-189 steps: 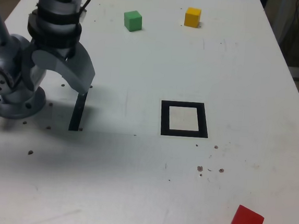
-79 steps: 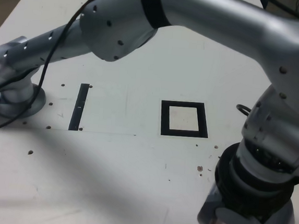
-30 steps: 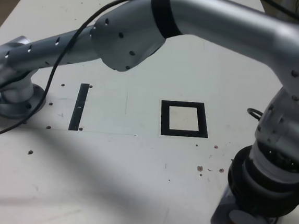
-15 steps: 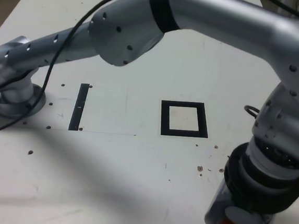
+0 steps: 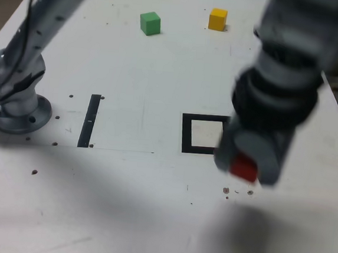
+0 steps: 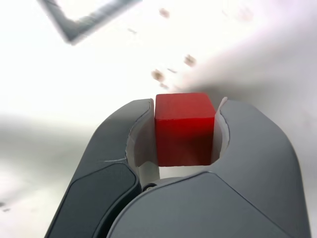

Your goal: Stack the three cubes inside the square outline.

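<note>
Pinching the red cube [image 6: 184, 131] between its two fingers, the end effector [image 6: 185, 131] had it up off the desk [image 5: 108, 216]. In the exterior view, the red cube was right of the middle of the frame, near the lower right corner of the square outline [image 5: 186, 134]. It was not down inside the outline yet.

The pale middle of the square, where it showed, had no cube on it, so the stack looked not begun. The green cube [image 5: 150, 23] sat near the top of the frame, left of the middle, and the yellow cube [image 5: 217, 19] sat at the top, right of the middle. So one cube was picked up, and all three were left to be put in place.

The cubes looked dull and smooth, with flat sides. The outline was flat and black. A thin black strip [image 5: 89, 121] lay at the left. The desk was white and smooth, with small dark specks. The fingers were gray and rounded, with pale insides.
</note>
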### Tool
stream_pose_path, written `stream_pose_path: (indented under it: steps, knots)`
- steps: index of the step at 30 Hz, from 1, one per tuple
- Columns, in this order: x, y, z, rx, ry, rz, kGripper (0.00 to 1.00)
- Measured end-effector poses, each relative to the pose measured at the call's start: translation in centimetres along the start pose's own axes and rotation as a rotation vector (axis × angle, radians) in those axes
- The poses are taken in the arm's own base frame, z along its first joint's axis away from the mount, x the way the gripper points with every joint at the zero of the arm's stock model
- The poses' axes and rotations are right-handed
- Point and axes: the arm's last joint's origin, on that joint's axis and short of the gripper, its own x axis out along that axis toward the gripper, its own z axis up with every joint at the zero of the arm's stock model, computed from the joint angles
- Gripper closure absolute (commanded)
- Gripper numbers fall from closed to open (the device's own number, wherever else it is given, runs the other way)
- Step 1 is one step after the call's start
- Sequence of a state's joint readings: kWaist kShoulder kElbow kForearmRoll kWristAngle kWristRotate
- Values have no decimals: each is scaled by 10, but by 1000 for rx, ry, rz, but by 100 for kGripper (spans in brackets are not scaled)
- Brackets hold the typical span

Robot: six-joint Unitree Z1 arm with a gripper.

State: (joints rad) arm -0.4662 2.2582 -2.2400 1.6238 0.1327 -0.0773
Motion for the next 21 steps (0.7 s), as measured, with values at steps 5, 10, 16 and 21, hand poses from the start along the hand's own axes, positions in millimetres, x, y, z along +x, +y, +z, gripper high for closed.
stream_pose_path:
  steps: [5, 10, 16, 21]
  knots:
    - [-7, 56, -39, -102, 45, -6, 78]
    - [-8, 99, -84, -178, 79, -2, 78]
    - [16, 116, -114, -226, 143, -29, 78]
    - [44, 113, -113, -252, 129, -107, 78]
